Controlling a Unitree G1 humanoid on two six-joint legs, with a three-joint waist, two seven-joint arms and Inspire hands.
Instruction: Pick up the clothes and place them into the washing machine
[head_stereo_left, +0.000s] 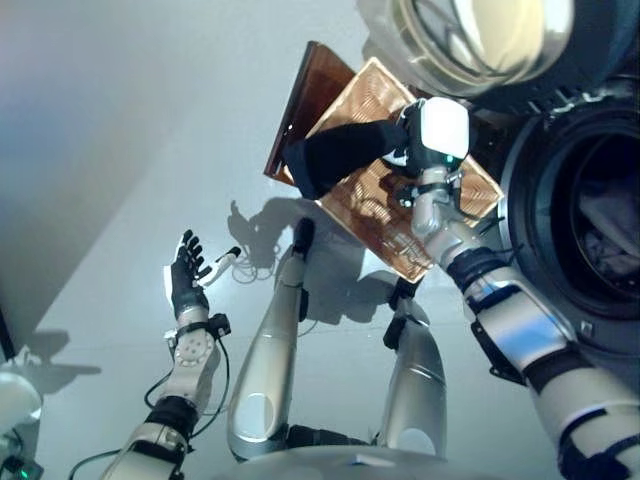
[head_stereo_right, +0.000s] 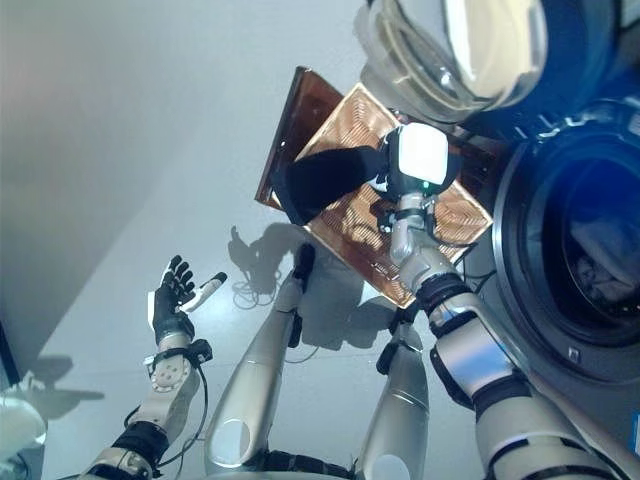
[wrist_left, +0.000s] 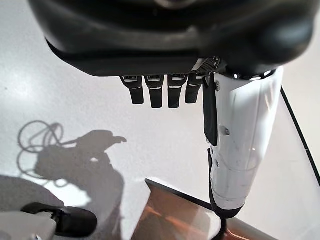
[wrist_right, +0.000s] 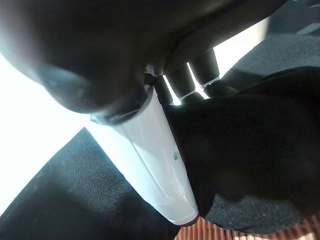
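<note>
Pinching a black garment (head_stereo_left: 335, 152) above the wicker basket (head_stereo_left: 375, 205), the right hand (head_stereo_left: 425, 165) has yet to carry it to the washer (head_stereo_left: 575, 215); left hand (head_stereo_left: 187, 275) idles, fingers spread.

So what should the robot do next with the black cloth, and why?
Probably lift the black garment out of the wicker basket and swing it toward the washing machine's open drum. The right hand looks closed on the garment in its wrist view, and the round door is already open. The left hand is open and holds nothing.
</note>
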